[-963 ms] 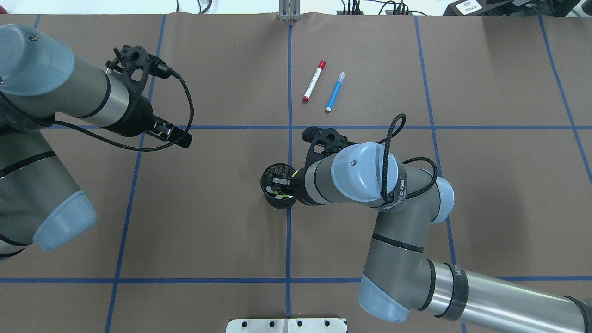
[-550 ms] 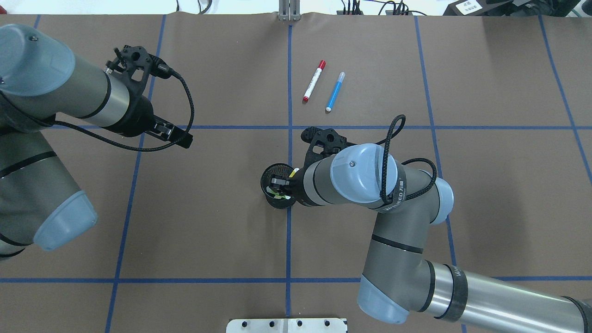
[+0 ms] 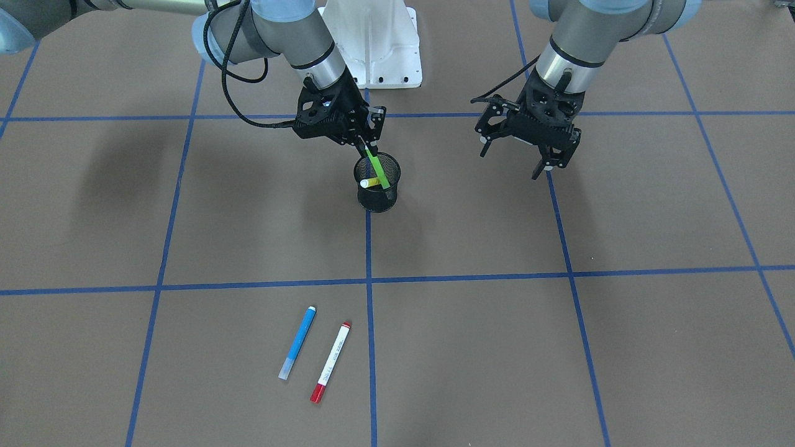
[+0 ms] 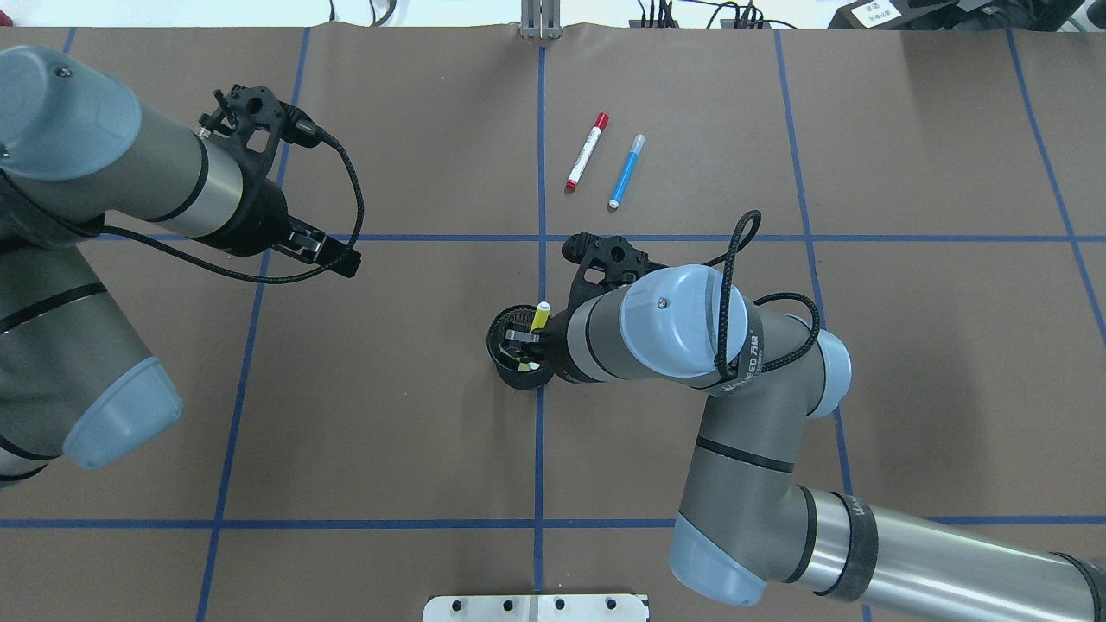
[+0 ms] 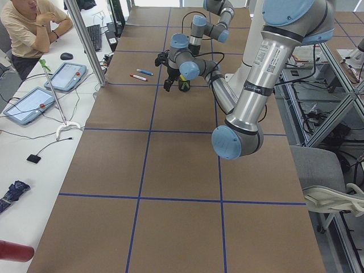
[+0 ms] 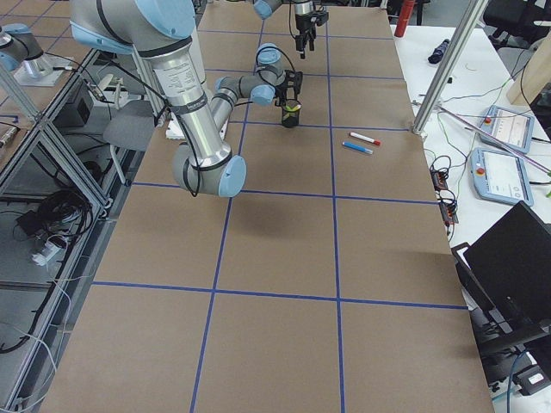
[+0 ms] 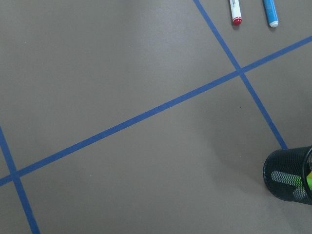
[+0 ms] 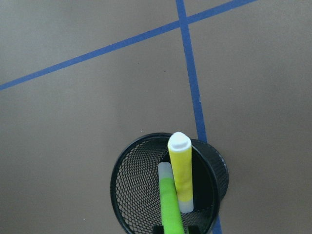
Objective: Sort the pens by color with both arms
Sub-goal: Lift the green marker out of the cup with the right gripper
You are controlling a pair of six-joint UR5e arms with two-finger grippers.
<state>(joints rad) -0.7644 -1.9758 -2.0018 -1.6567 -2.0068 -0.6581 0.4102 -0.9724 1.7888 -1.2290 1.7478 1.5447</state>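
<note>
Exterior front-facing view: the right gripper (image 3: pixel 366 144) pinches the green pen (image 3: pixel 376 169) by its upper end. The pen's lower end sits inside the cup (image 3: pixel 376 200), beside the leaning yellow pen (image 8: pixel 181 170). The green pen looks light, stiff and smooth, so it may swivel in an end pinch. A grip nearer mid-barrel would likely hold it steadier. The cup seems light too and could tip if the pen drags its rim.

The blue pen (image 3: pixel 297 342) and red pen (image 3: pixel 331 362) lie side by side at 7 o'clock from the cup. The left gripper (image 3: pixel 554 162), fingers spread, hangs at 2 o'clock, well apart. There is room on the table (image 3: pixel 186 217) toward 9 and 5 o'clock.
</note>
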